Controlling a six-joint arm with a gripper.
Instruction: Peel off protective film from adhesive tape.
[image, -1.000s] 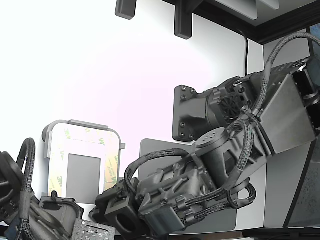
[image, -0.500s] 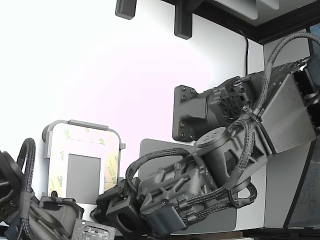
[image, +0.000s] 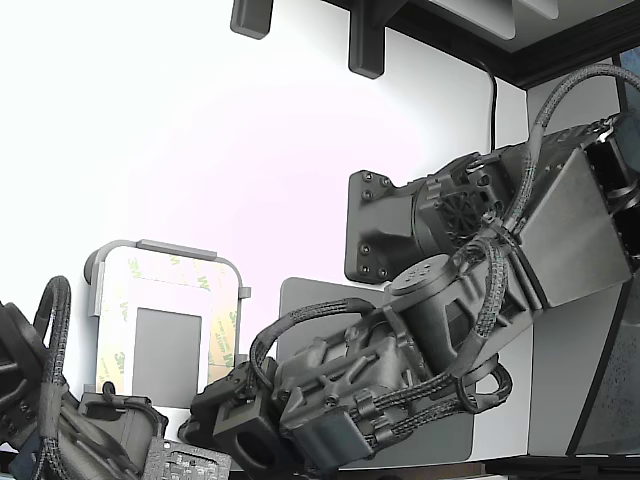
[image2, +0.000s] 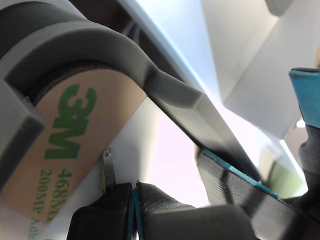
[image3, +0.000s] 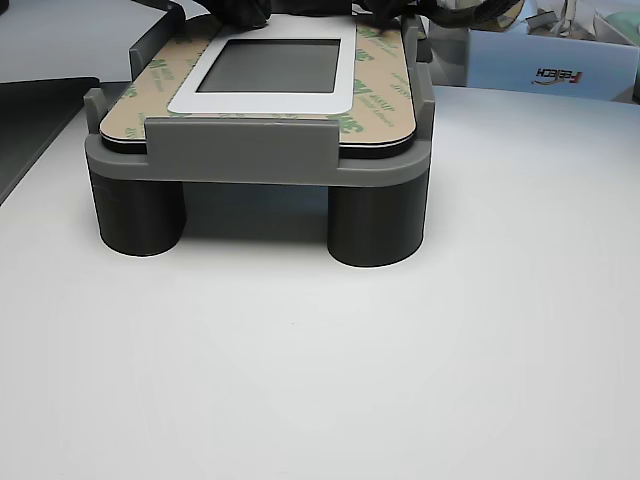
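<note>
Reaching low toward the grey tray (image: 165, 250), my arm (image: 440, 320) stretches across the dark grey mat (image: 300, 295) from the exterior view's right, and my tool (image: 240, 440) sits at the tray's near corner. My tool is closed: its tips are hidden behind the arm's own housing in the exterior view, but the wrist view shows them, dark with teal edges, pressed together. The protective film (image3: 375, 100), tan with green 3M print, lies flat as a frame inside the tray, around a small grey rectangle (image3: 275, 65). The tray stands on round dark legs (image3: 375, 225) on the white table (image3: 330, 370). In the wrist view the film (image2: 75, 135) lies right under the tray's curved rim (image2: 120, 47).
</note>
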